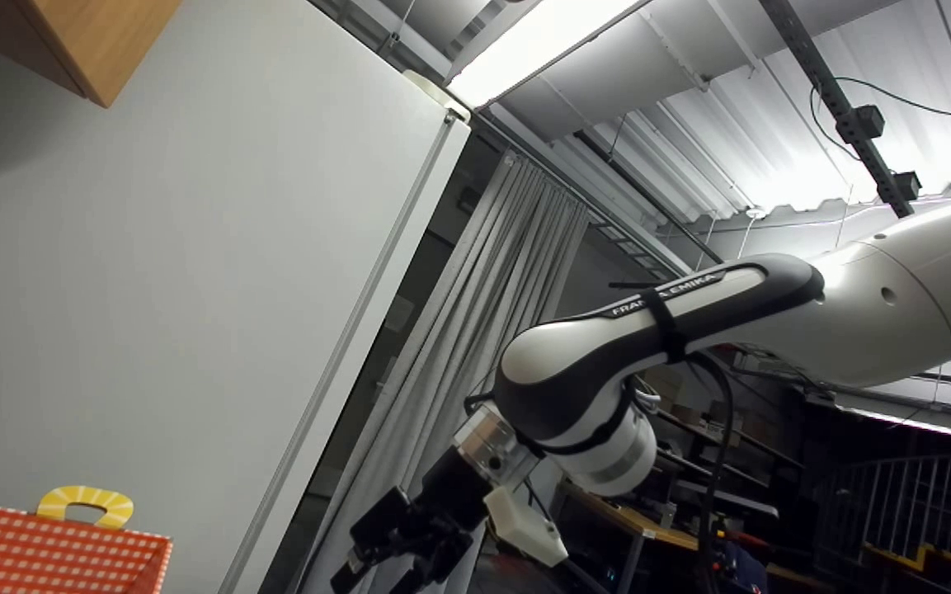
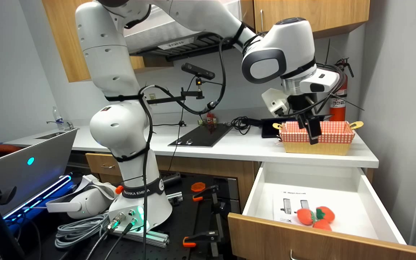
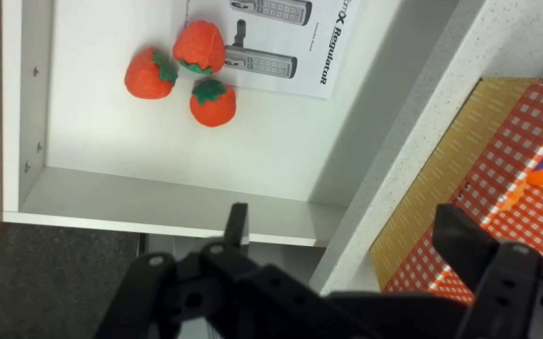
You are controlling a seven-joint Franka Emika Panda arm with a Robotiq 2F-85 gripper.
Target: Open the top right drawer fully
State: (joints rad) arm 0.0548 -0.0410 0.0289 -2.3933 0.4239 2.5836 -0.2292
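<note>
The top right drawer (image 2: 330, 236) has a wooden front with a metal handle (image 2: 293, 255), partly cut off at the frame's bottom. It stands pulled far out from under the counter in an exterior view. Its white inside shows in the wrist view (image 3: 271, 141), with the wooden front at the left edge. My gripper (image 3: 342, 209) is open and empty, its fingers wide apart. It hangs above the counter edge, over the drawer's inner end and by the basket, apart from the handle. It also shows in both exterior views (image 2: 310, 131) (image 1: 378, 577).
Several red toy fruits (image 3: 212, 106) and a printed sheet (image 3: 313, 61) lie in the drawer. A red-checked basket (image 2: 318, 148) stands on the white counter (image 2: 254, 151) above it. A fire extinguisher (image 2: 338, 104) stands behind the basket. A grey wall (image 2: 399, 108) rises on the drawer's far side.
</note>
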